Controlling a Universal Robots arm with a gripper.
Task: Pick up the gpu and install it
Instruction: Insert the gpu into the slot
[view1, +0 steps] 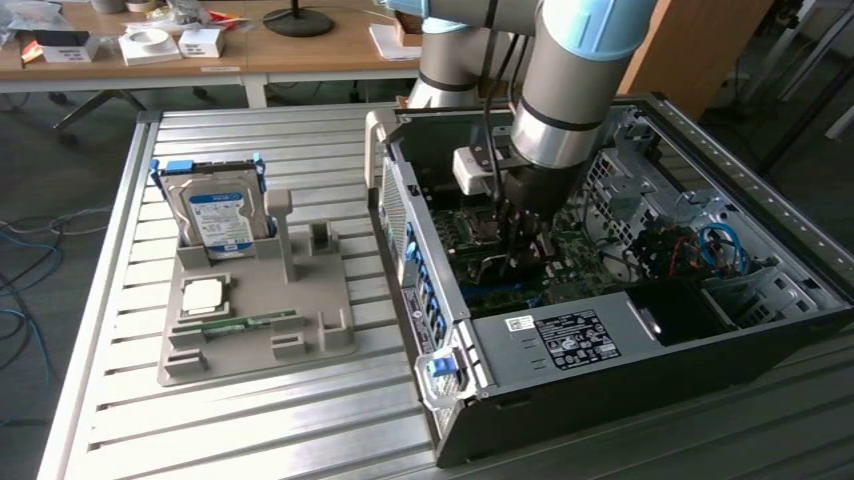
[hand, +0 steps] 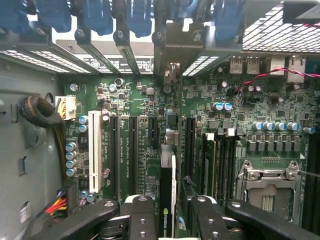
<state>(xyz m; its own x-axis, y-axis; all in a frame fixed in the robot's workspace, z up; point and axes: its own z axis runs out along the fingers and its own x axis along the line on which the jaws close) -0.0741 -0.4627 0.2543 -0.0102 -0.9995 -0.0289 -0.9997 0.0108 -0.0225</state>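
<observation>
Exterior view: the arm (view1: 567, 90) reaches down into the open computer case (view1: 747, 300), which lies on its side on the slatted metal desk (view1: 267, 420). The case walls rise close around the claw (view1: 514, 235), leaving open room only upward through the open side. To the exterior view's left, a grey parts tray (view1: 254, 320) holds an upright hard drive (view1: 220, 215) with a blue label, a processor chip (view1: 203, 293) and a green memory stick (view1: 247, 322). Beyond the desk stands a wooden table (view1: 307, 50) with boxes on it.

On the wrist view, the gpu (hand: 167, 195) stands on edge on the green motherboard (hand: 150, 115), in line with a slot between the black expansion slots (hand: 132, 145) and the memory slots (hand: 220, 165). Its far end points toward the rear bracket bay (hand: 172, 47). The claw (hand: 170, 220) straddles the near end of the card, one finger on each side. The fingers (hand: 144, 217) stand slightly off the card's faces; the claw reads as released, not clamped. The processor socket (hand: 270, 182) lies just beside, and a cable bundle (hand: 42, 115) runs along the case wall, well apart.
</observation>
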